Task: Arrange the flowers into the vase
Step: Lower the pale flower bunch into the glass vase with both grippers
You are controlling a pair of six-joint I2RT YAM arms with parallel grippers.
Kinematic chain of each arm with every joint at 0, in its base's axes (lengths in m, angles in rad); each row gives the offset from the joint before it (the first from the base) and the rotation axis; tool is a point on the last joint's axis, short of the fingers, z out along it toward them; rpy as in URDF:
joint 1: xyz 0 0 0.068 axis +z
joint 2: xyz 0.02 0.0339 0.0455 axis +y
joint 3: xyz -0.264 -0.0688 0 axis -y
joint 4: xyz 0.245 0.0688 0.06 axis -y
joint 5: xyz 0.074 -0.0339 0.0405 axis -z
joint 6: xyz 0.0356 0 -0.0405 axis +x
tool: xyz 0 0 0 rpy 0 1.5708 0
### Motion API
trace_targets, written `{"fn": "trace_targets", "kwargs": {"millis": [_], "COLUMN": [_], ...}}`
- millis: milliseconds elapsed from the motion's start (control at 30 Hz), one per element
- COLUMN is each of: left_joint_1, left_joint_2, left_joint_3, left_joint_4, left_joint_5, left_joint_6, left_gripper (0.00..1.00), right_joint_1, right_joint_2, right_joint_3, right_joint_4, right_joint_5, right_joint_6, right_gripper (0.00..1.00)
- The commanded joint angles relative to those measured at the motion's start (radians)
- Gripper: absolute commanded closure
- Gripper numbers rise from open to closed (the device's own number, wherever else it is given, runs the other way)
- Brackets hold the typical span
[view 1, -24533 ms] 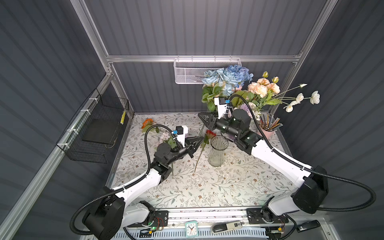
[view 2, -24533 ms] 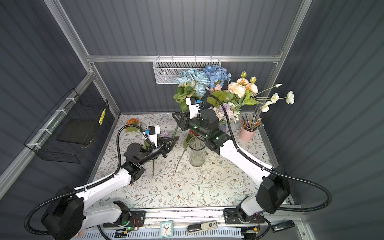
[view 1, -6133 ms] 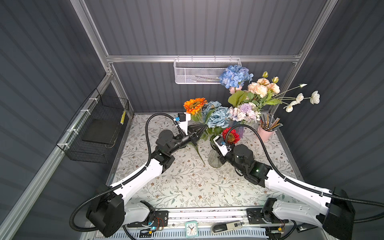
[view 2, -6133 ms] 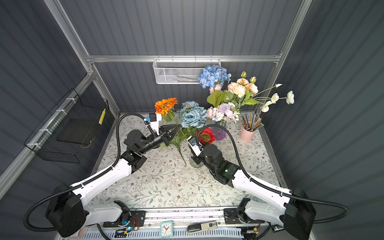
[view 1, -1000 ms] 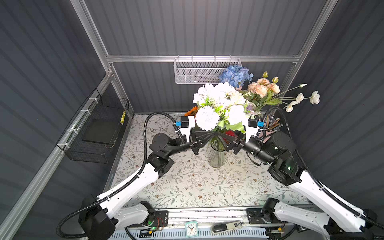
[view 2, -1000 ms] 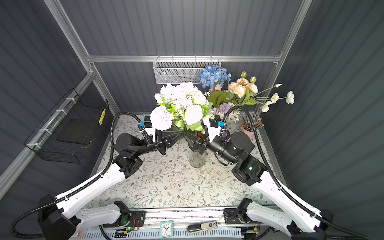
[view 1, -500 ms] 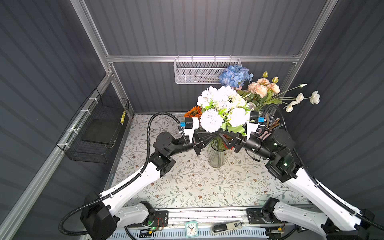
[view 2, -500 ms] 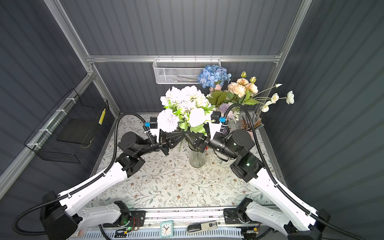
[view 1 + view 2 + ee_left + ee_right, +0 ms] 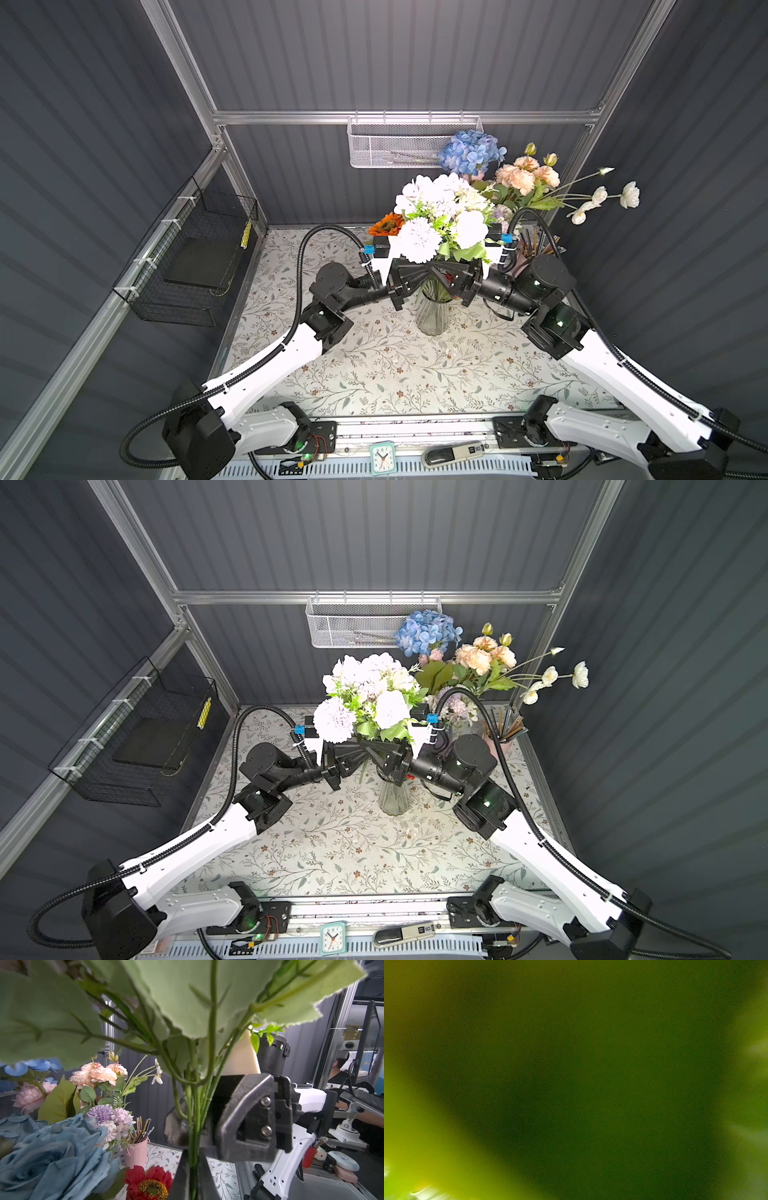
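My left jaws clamp the bouquet's (image 9: pixel 419 239) upright stems (image 9: pixel 195 1118) over the vase (image 9: pixel 432 320); right jaws flank them opposite, whether gripping I cannot tell.

Mesh basket (image 9: pixel 415 143), pink pencil cup (image 9: pixel 136 1154), clock (image 9: pixel 382 457), perhaps a stapler (image 9: pixel 453 452).

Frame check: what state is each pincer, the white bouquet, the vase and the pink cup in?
vase: upright on the tablecloth, stems inside.
white bouquet: upright, gripped above the vase.
left pincer: shut on the bouquet's stems.
right pincer: jaws either side of the same stems; grip unclear.
pink cup: upright, holding pencils.
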Motion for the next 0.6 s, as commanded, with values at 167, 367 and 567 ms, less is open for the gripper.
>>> {"fn": "trace_targets", "kwargs": {"millis": [167,367,567], "left_joint_1": [-0.016,-0.016,-0.012], "left_joint_2": [-0.017,-0.052,-0.126], "left_joint_3": [0.025,-0.008,-0.082], "left_joint_4": [-0.024,-0.080,-0.242], "left_joint_5": [0.002,-0.085,-0.261], "left_joint_6": [0.042,0.021,0.027], "left_gripper": [1.00,0.19,0.17], "right_joint_1": [-0.010,-0.013,-0.015], "right_joint_2": [-0.002,-0.027,-0.099], "right_joint_3": [0.005,-0.008,-0.046], "right_joint_4": [-0.019,-0.074,-0.177], "right_joint_5": [-0.009,0.037,0.167], "right_joint_6": [-0.010,-0.059,-0.148], "right_gripper": [0.99,1.00,1.00]}}
